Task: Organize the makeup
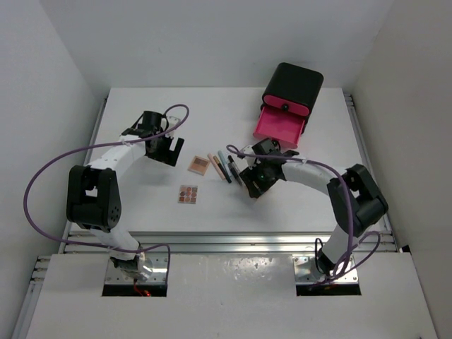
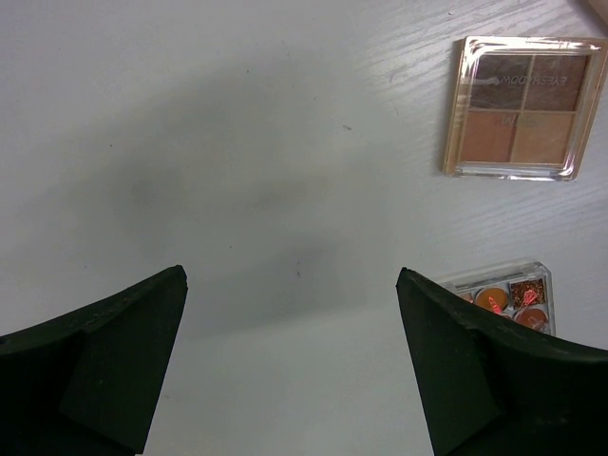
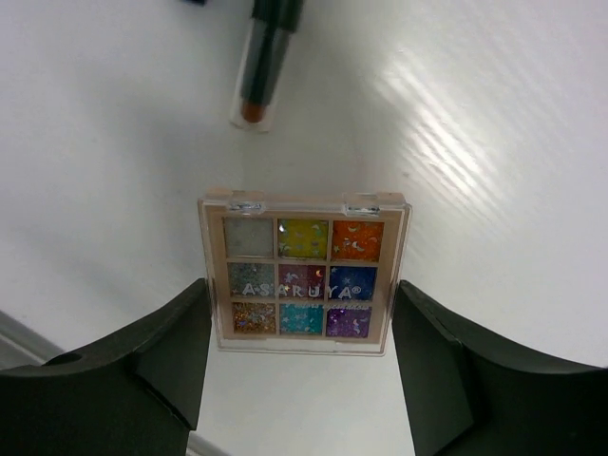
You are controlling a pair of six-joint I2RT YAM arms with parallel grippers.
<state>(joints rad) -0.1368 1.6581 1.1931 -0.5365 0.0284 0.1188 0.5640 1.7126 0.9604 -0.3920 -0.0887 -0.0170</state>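
Note:
A square multi-colour eyeshadow palette (image 3: 302,275) sits between the fingers of my right gripper (image 3: 302,304), which press on its two sides; the gripper is shut on it. In the top view that gripper (image 1: 252,182) hides the palette. A pencil with a clear cap (image 3: 263,66) lies just beyond it. Several thin pencils (image 1: 224,167) lie in a fan left of the right gripper. A brown-toned palette (image 1: 200,164) (image 2: 525,106) and an orange-toned palette (image 1: 188,194) (image 2: 503,299) lie on the table. My left gripper (image 2: 292,285) (image 1: 164,150) hangs open over bare table, left of both.
A black box (image 1: 293,85) stands at the back right with one pink drawer (image 1: 279,126) pulled open toward the right gripper. White walls close in the table on the left, right and back.

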